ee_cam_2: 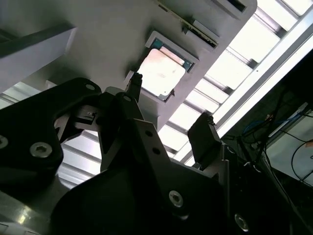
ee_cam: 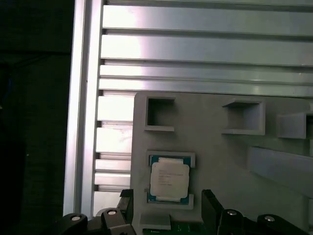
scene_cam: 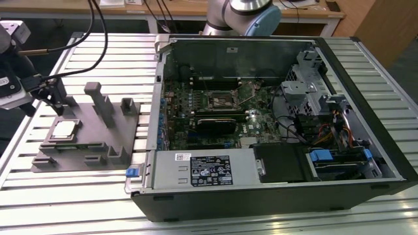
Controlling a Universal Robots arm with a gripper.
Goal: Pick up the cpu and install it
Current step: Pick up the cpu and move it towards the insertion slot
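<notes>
Gripper is hanging over the grey fixture plate at the exterior view's left, well apart from the open computer case. Its two fingers are standing wide apart and are gripping nothing.

The cpu is lying flat, silvery top up, in a square pocket of the fixture plate, near the plate's edge at the exterior view's left. The gripper is hovering above the chip and is not touching it.

In the second wrist view, the gripper is pointing towards the cpu. One dark fingertip is appearing just beside one edge of the pocket, and the other is standing well off to the opposite side.

In the first wrist view, the cpu is sitting framed by the pocket walls of the fixture plate, and the gripper is spreading its fingertips wider than the chip.

Upright blocks are rising from the fixture plate, which is resting on the slatted aluminium table. Black cables are running from the gripper across the table.

The computer case is lying on its side with the panel off. The motherboard is facing up, with the socket frame near its centre, and the power supply is sitting along the near wall.
</notes>
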